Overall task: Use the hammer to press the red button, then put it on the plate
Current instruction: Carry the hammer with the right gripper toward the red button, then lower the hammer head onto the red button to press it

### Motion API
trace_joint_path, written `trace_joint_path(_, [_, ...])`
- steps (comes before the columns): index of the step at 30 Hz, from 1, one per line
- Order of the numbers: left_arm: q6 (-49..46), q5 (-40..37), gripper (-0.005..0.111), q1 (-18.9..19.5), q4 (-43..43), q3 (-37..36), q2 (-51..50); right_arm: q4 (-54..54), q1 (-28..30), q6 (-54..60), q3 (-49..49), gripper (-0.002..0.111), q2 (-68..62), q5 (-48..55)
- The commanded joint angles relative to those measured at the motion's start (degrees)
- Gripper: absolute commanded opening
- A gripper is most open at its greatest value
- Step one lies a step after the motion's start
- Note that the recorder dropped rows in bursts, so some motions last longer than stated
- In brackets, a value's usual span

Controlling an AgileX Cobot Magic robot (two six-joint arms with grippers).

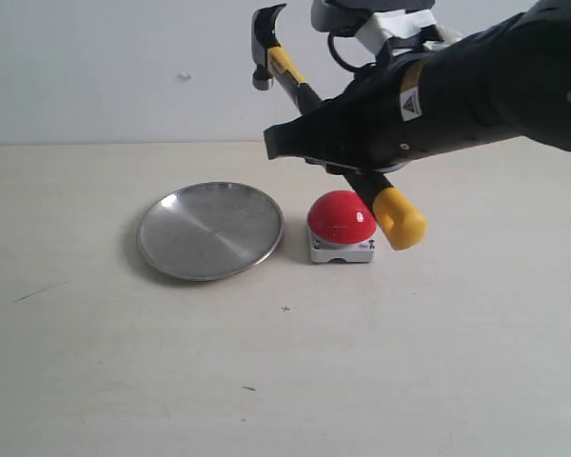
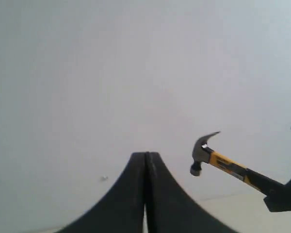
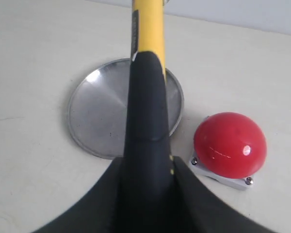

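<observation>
Right gripper (image 1: 309, 138) clamped on the black handle of the claw hammer (image 1: 293, 78), which is airborne and tilted, head up. Yellow butt near red button (image 1: 341, 217). Steel plate (image 1: 209, 230) beside button on bench (image 1: 266, 381). Left gripper (image 2: 145, 160) fully closed, holding nothing.

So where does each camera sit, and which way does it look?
Exterior view: off the arms, looking across the table at the plate and red button; the right gripper shows, holding the hammer.
Left wrist view: on the left arm, facing the wall; the shut left gripper shows.
Right wrist view: on the right arm, looking along the hammer at the table; the right gripper shows.
Shared: all three see the hammer.
</observation>
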State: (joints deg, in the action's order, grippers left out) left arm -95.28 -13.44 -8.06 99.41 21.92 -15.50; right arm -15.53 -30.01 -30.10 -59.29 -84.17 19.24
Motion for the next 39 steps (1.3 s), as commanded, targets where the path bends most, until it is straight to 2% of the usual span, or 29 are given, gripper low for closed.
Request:
trace_joint_path(1, [2.74,2.54,0.000,0.06,0.53,-5.52,10.47,-1.53,0.20,1.59,1.50,0.000,5.24,-2.54])
trace_joint_path(5, [6.80,3.47,0.000,0.06,0.53,-10.20,15.50,-2.63,0.20,2.64,3.84,0.000,8.74,-0.26])
trace_joint_path(15, [9.06,4.13,0.000,0.06,0.53,-18.62,15.50,-7.91,0.20,0.43,13.48,0.000,13.06,-0.76])
trace_joint_path(19, [9.04,4.67,0.000,0.06,0.53,-20.68,15.50,-23.29,0.20,-15.67,16.67,0.000,13.06,-2.91])
trace_joint_path(23, [8.83,5.89,0.000,0.06,0.53,-21.92,15.50,-38.28,0.20,-31.45,17.91,0.000,12.37,-0.51])
trace_joint_path(29, [8.83,6.11,0.000,0.06,0.53,-21.92,15.50,-49.90,0.20,-40.37,18.36,0.000,7.38,1.38])
trace_joint_path(32, [8.83,6.11,0.000,0.06,0.53,-21.92,15.50,-56.13,1.44,-47.41,18.36,0.000,5.18,-2.36])
trace_joint_path(39, [8.83,6.11,0.000,0.06,0.53,-21.92,15.50,-54.77,10.50,-47.93,18.36,0.000,2.73,-19.93])
